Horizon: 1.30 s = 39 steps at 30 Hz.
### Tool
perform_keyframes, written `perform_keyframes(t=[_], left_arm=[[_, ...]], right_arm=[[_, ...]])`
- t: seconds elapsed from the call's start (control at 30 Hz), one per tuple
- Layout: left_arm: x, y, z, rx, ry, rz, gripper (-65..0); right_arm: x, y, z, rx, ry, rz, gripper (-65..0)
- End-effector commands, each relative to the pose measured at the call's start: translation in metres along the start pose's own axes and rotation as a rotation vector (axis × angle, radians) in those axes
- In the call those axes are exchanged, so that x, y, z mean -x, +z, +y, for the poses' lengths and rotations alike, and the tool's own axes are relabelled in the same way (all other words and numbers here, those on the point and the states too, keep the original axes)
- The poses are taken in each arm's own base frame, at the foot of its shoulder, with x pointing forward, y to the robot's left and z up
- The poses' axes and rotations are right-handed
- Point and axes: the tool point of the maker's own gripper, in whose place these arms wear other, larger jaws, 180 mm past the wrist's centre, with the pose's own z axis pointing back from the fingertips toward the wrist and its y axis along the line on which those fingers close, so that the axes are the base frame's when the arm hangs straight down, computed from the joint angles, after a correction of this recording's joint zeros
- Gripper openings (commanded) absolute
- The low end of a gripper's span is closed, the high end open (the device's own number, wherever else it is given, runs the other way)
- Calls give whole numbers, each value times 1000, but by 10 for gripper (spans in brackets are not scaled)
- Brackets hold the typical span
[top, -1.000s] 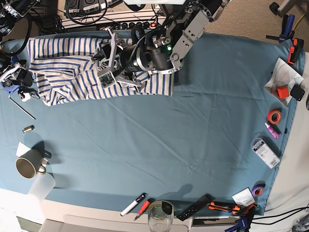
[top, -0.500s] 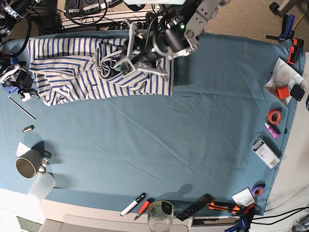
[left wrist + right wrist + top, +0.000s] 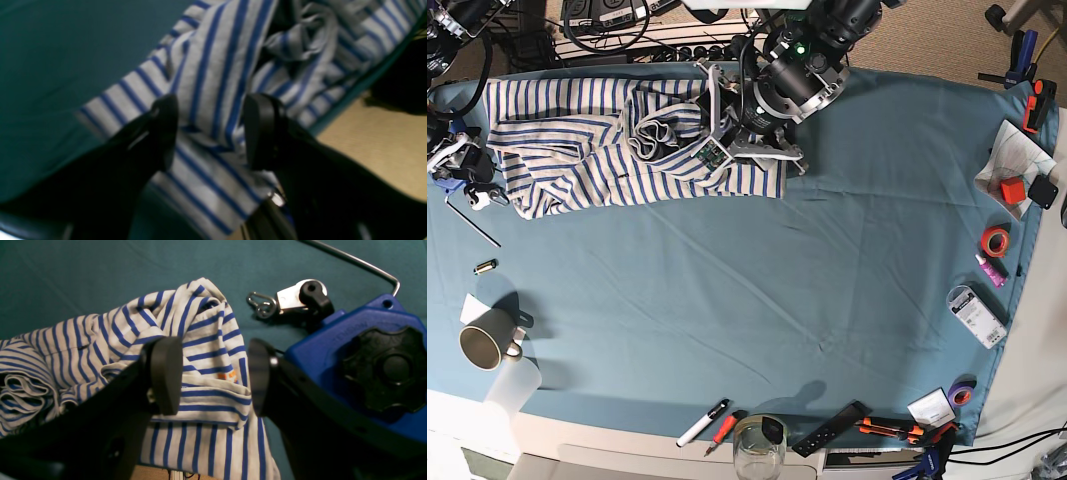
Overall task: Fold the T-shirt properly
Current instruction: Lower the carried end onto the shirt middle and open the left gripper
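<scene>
Left gripper (image 3: 210,133): jaws stand part open with striped cloth visible between them but nothing pinched. One second earlier this gripper sat higher over the shirt's right-hand hem in the base view and its jaws were narrower; it has since opened only slightly and drawn back toward the upper edge of the frame. Judged from this, no cloth has just been let go.

Right gripper (image 3: 215,376): jaws equally wide, hovering over a bunched corner of the shirt without closing on it, unchanged over the same interval.

The T-shirt (image 3: 587,140) lies crumpled in the upper left of the base view, against the far edge of the teal table cloth (image 3: 757,300), with a rumpled knot of fabric near its middle and its right hem roughly straight. It is neither spread flat nor folded, so the task appears to be at an early stage and a fresh grasp is needed.

Surface and room: beside the right gripper, a blue clamp (image 3: 367,353) and a bent metal rod (image 3: 350,261). The cloth's centre is bare; along the margins of the base view lie a mug (image 3: 485,343) at lower left, markers (image 3: 703,424) and a glass (image 3: 758,447) at the bottom, and an orange tape roll (image 3: 996,240) at right. Cables (image 3: 617,25) and beige flooring (image 3: 927,35) show beyond the upper edge.
</scene>
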Motion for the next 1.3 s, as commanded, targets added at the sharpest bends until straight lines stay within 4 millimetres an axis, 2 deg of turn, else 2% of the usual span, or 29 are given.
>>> perform_keyframes(t=[0.0,0.2,0.27,0.33,0.47,0.77,1.0,1.17,1.27], left_arm=[[-11,3,-5,25,6,-38,-325],[-12,3,-9,43,17,-48,-326],[-15,2,-7,35,14,-66,-349],[-16,2,-6,24,9,-71,-411],[-15,2,-6,25,9,-67,-650],[-22,3,-8,34,-1,-95,-650],[-50,5,-20,72,46,-189,-650],[-71,7,-19,72,53,-264,-650],[-81,2,-18,74,51,-291,-650]], right_arm=[[-18,8,-1,3,29,-51,-334],[-19,8,-1,3,29,-51,-334],[-19,8,-1,3,29,-51,-334],[-18,8,-1,3,29,-51,-334],[-18,8,-1,3,29,-51,-334],[-19,8,-1,3,30,-53,-334],[-20,8,-1,3,29,-61,-334],[-20,8,-1,2,29,-61,-334],[-20,8,-1,2,29,-61,-334]])
